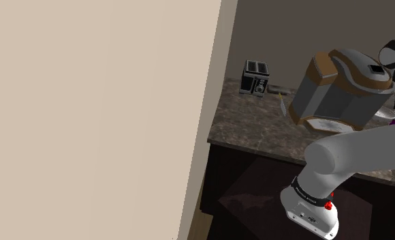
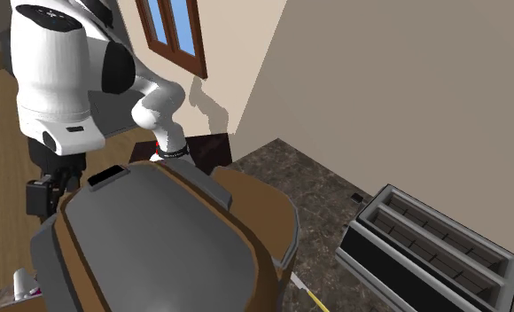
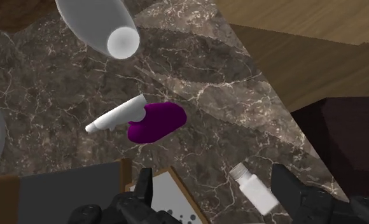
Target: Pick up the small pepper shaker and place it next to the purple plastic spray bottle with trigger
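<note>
Reaching stage, nothing grasped yet. Pincer (image 3: 213, 179) spread wide, empty, hovering over the dark marbled surface (image 3: 49, 83). White shaker (image 3: 256, 191) between the fingers (image 3: 290, 191), closer to one, near the purple spray bottle (image 3: 154, 122). Next, probably: centre, lower, close.

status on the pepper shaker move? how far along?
Done: only the approach. The gripper hangs open over the dark veined counter.
In hand: nothing. The small white capped shaker, likely the target, sits on the counter between the open fingers, not clasped, and apart from the purple spray bottle.
Left: close on the shaker, lift it, and set it down beside the bottle.
</note>
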Robot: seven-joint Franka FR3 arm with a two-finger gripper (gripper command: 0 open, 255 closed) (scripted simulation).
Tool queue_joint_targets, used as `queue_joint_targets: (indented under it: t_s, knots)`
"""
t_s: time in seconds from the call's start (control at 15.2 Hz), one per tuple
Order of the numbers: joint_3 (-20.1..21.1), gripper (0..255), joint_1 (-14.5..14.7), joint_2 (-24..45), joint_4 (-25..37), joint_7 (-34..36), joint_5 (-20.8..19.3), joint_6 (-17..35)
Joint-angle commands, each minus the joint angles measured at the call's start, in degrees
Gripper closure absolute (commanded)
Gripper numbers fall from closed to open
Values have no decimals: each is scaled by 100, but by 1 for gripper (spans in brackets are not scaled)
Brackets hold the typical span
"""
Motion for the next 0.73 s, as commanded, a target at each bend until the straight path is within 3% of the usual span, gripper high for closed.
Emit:
queue_joint_targets:
  t_s: [0.0,0.33,0.4,0.66]
  knots:
    - [-137,0,48,-93,-264,81,112,153]
    - [-810,0,368,-655,-858,487,-146,420]
    - [-611,0,341,-449,-2,432,-1023,381]
    - [-877,0,432,-664,-317,569,-985,483]
